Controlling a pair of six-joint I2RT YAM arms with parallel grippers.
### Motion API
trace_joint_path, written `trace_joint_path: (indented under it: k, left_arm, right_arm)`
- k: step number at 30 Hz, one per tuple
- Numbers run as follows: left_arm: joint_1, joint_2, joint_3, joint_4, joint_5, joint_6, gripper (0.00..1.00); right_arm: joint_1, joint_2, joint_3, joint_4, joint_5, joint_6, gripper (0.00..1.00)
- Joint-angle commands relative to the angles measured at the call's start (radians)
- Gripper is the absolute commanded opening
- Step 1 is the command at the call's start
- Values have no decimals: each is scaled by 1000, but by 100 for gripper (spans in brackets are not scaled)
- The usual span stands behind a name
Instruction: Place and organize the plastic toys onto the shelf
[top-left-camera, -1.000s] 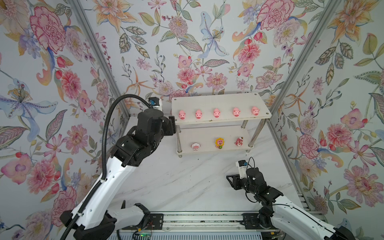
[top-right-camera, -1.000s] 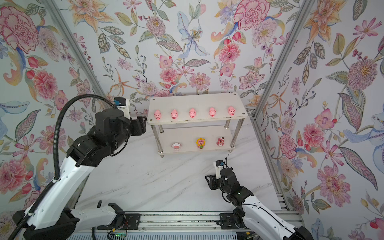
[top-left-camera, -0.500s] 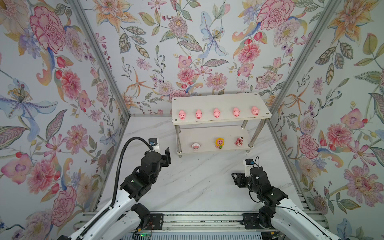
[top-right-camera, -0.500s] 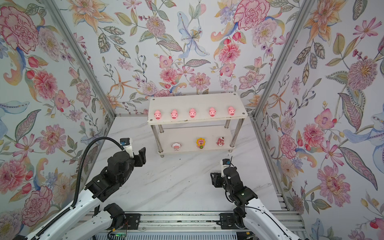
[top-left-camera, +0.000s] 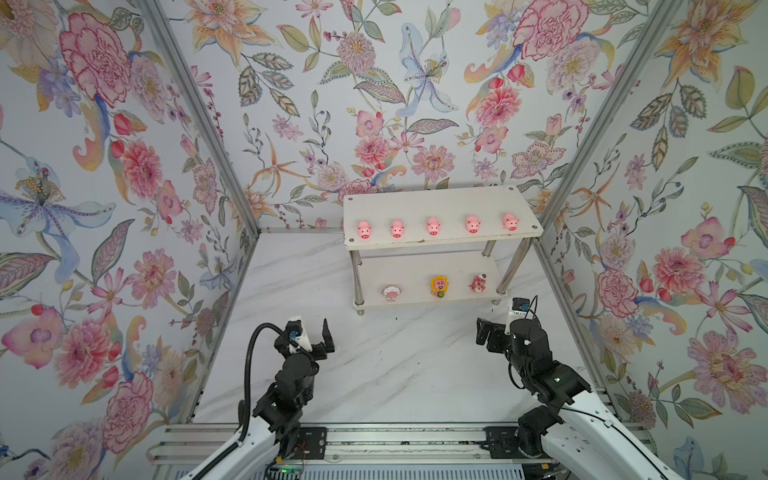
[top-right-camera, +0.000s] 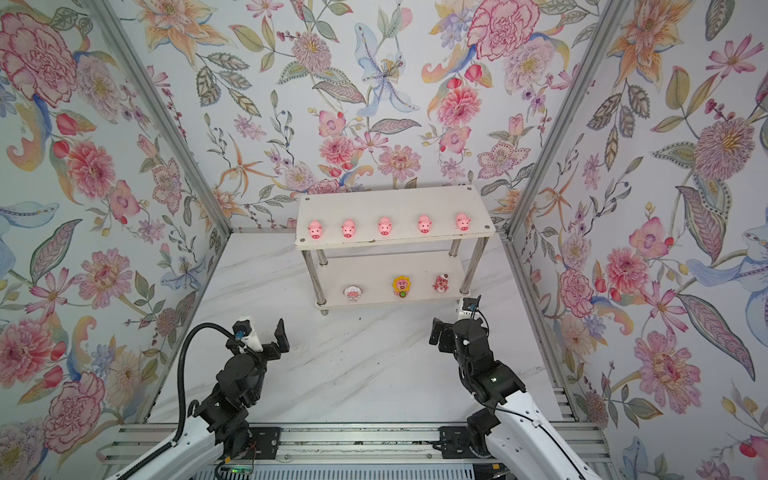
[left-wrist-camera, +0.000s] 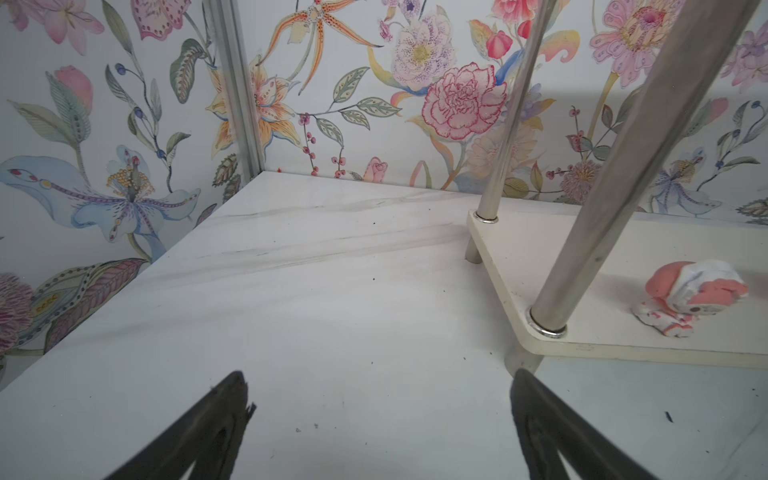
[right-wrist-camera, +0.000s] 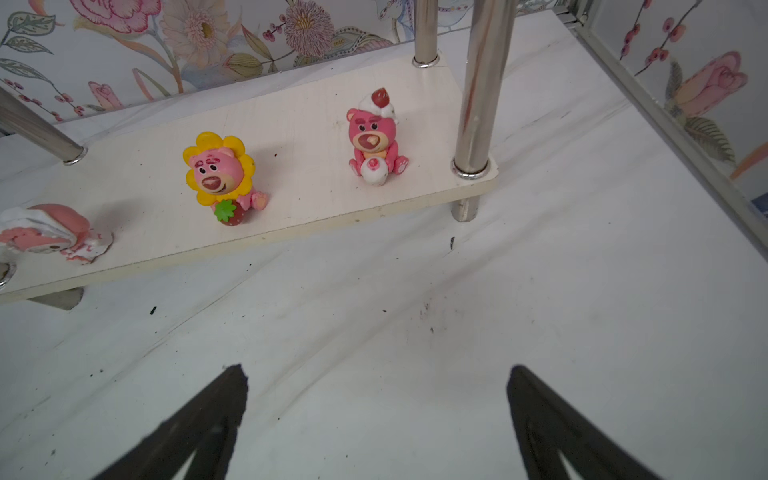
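Two-tier shelf (top-left-camera: 440, 203) at the rear of the table (top-left-camera: 395, 374). Five pigs (top-left-camera: 433, 226) stand in a row on its upper board. The lower board carries, left to right, a white-pink figurine (top-left-camera: 390, 293), a sunflower figurine (top-left-camera: 440, 286) and a bear (top-left-camera: 478, 284). The left fingers (left-wrist-camera: 216, 415) and right fingers (right-wrist-camera: 220, 403) are spread wide apart, empty, over bare table near the shelf.

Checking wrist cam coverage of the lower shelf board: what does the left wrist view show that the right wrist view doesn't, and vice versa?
Left wrist only: the vertical corner post where two walls meet.
Right wrist only: the sunflower toy and the dark pink bear, both upright.
Both: the lower board, its chrome legs, the white-pink toy on it, the tabletop, and each arm's own gripper, left gripper and right gripper, open and empty.
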Motion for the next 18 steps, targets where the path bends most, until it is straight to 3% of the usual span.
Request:
trace_joint_path:
  k: [1,6,12,15,18]
  left_arm:
    - [61,7,-73,282,-40,40,99]
    - [180,138,21,264,111,69,99]
    - [232,217,42,325,93,134,99]
    - [273,216,28,361,114,134,99]
    - [294,239,48,349,68,176,99]
  right_arm:
    - [-6,8,38,-12,144,-69,99]
    - [-13,27,23,-8,291,-114,99]
    - [-25,6,-53,58,378,-98,99]
    - [-35,-34,-129,166,374,-124,99]
    - [-51,-99,-189,286,388,-171,99]
